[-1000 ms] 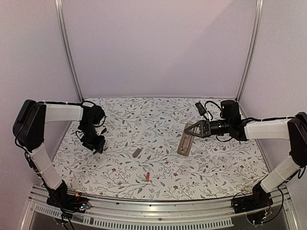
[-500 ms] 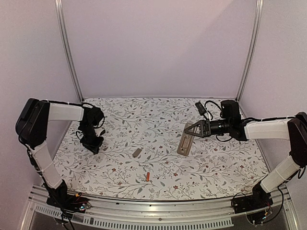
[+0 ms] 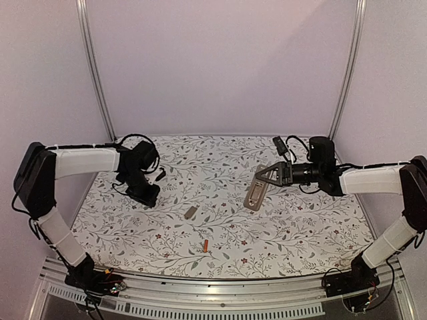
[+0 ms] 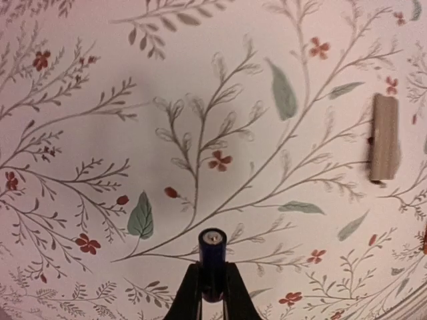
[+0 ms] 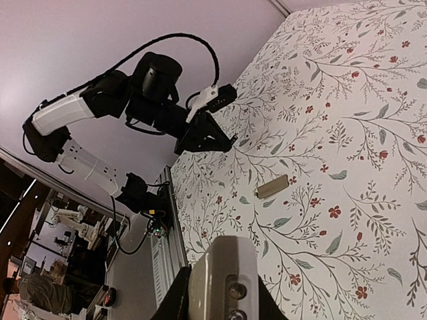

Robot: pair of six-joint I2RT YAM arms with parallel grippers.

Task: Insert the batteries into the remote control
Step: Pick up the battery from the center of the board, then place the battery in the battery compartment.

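Observation:
My left gripper hangs over the left part of the table, shut on the dark battery. The battery stands end-on between the black fingers, its metal cap facing the wrist camera. The orange-red battery lies on the cloth near the front edge. At the right, my right gripper is shut on the remote control. The remote hangs tilted above the table, with its grey-beige back and open battery bay towards the wrist camera.
A flat grey cover sliver lies on the floral cloth between the two arms, also seen in the left wrist view and the right wrist view. Metal frame posts stand at the back corners.
My left gripper has shut on the dark battery, lifted it and moved right towards the middle. The right gripper with the remote has shifted slightly.

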